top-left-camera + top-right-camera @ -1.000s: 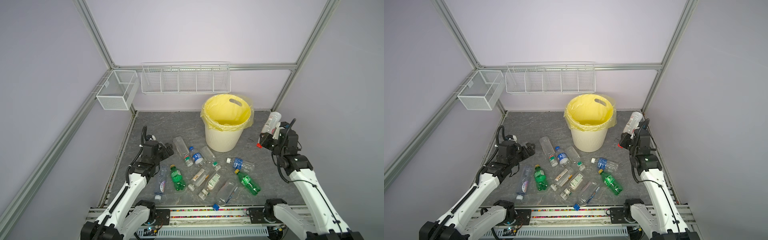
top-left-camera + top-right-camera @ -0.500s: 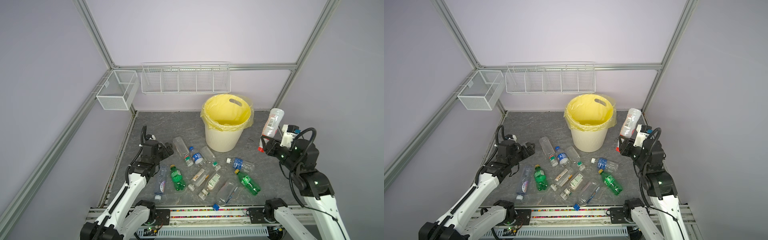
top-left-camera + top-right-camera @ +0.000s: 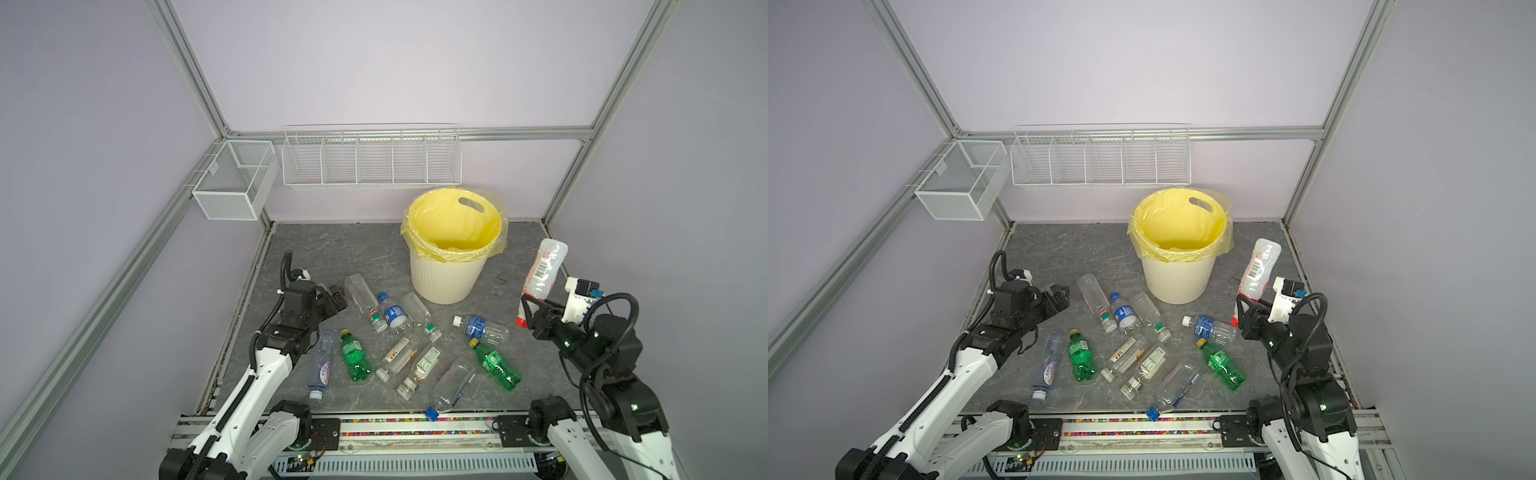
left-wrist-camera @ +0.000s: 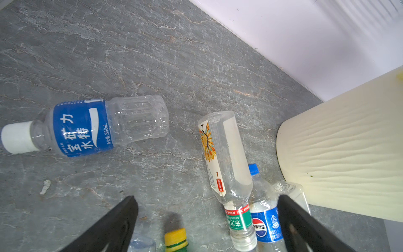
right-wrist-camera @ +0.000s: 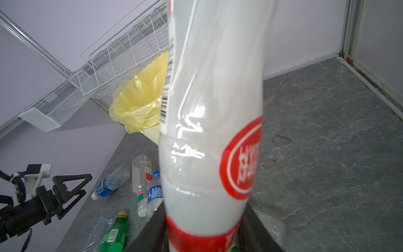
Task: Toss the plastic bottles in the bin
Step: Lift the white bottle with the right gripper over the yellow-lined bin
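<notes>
The white bottle with the red label (image 3: pixel 545 266) is up in the air, base high, cap down, clamped near its neck in the right gripper (image 3: pixel 531 308). That's 4 o'clock from the bin (image 3: pixel 440 282), and apart from it. The loose bottles (image 3: pixel 492 365) lie scattered on the table (image 3: pixel 316 249), 5 to 8 o'clock of the bin. The left gripper (image 3: pixel 334 297) hovers at 8 o'clock, jaws spread wide and empty, just beside a clear bottle (image 3: pixel 361 293).
</notes>
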`<action>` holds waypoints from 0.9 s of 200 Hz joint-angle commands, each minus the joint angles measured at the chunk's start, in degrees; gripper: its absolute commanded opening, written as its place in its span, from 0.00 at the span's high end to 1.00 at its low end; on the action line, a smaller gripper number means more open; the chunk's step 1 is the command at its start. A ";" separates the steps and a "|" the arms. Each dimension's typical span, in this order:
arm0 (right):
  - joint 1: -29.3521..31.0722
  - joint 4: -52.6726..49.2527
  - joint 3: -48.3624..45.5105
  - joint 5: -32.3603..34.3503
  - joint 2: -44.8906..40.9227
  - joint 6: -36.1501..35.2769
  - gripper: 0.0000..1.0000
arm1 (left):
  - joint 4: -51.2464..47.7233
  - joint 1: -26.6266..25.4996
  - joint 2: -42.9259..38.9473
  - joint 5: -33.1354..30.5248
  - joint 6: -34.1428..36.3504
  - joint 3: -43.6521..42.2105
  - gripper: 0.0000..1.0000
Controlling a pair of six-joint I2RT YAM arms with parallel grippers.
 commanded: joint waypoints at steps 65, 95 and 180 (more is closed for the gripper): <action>0.66 7.85 3.15 -3.92 4.89 2.09 0.57 | -0.81 -0.22 -1.20 -1.12 -1.22 -1.23 0.00; 3.09 14.15 9.95 -5.11 14.41 3.05 0.58 | -0.28 -0.20 -0.69 -0.79 -1.32 -1.19 0.00; 12.47 4.28 48.62 6.51 57.81 -0.38 0.05 | -0.41 -0.22 0.55 -1.03 -1.51 0.20 0.00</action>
